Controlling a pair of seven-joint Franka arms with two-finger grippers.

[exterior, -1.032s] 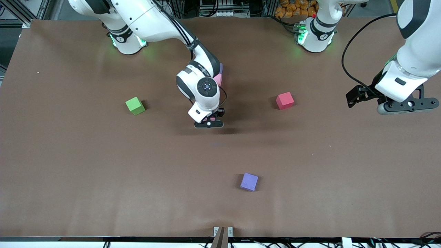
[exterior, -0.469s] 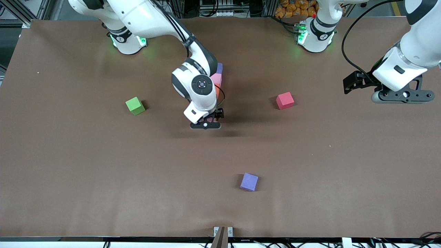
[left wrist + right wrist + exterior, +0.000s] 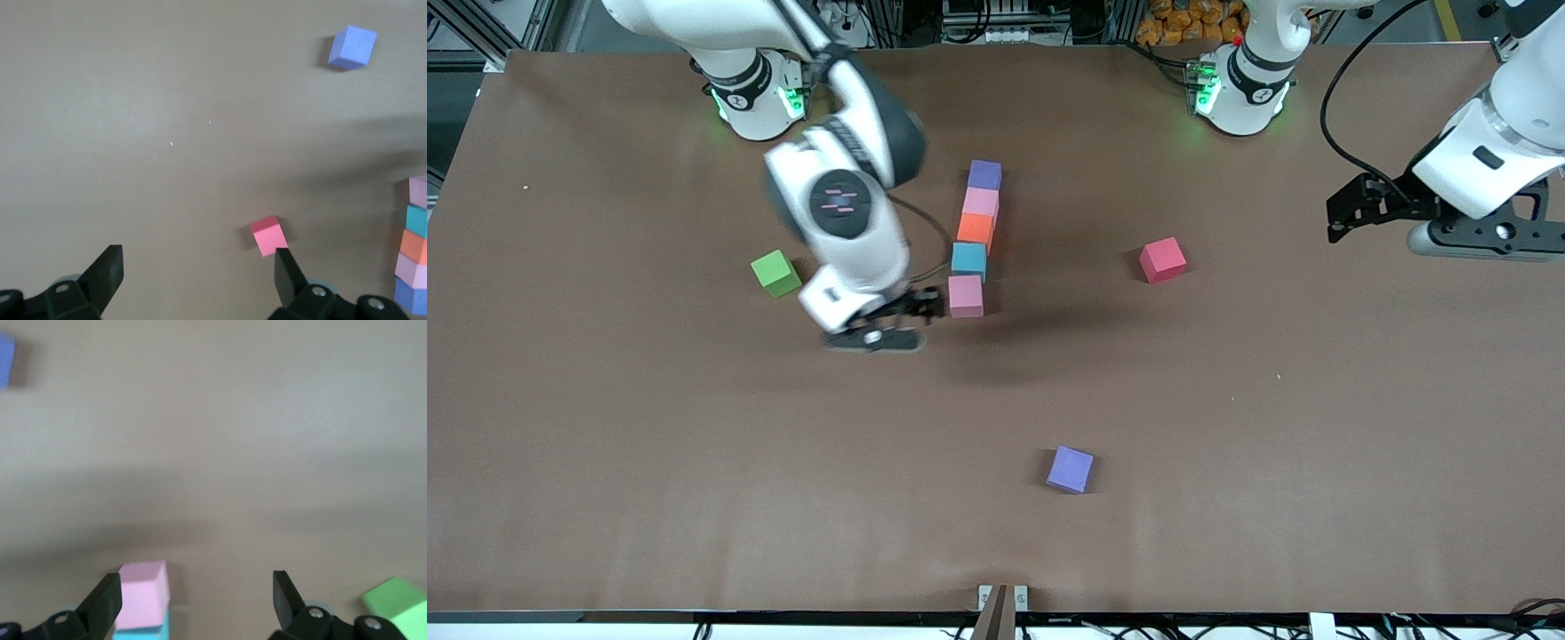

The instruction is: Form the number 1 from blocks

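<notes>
Blocks are being lined up for the stem of a 1. In the front view, 5 are sitting in a touching column in the middle of the table [image 3: 605, 498]: purple block [image 3: 984, 174] farthest from the camera, then light pink [image 3: 980, 202], orange [image 3: 975, 228], blue [image 3: 968, 259] and a 2nd light pink [image 3: 965, 296] nearest. 3 are lying loose, presumably waiting to be added: green [image 3: 775, 273] toward the right arm's end, red [image 3: 1162, 260] toward the left arm's end, and a 2nd purple [image 3: 1070, 469] well apart, nearest the camera. The right gripper [image 3: 871, 336] is hanging over bare table between the green block and the column's near end, holding nothing, rising away after setting down the near light pink block. The left gripper [image 3: 1467, 238] is being held over its own end of the table, waiting.

In the left wrist view, that gripper [image 3: 197, 270] is showing its fingers [image 3: 107, 270] wide apart and empty, with the red block [image 3: 268, 235] just past them and the column at the frame's edge.

In the right wrist view, the fingers [image 3: 105, 600] of that gripper [image 3: 193, 593] are likewise spread on nothing; the near light pink block [image 3: 143, 593] is lying beside 1 finger and the green block [image 3: 397, 605] beside the other.
</notes>
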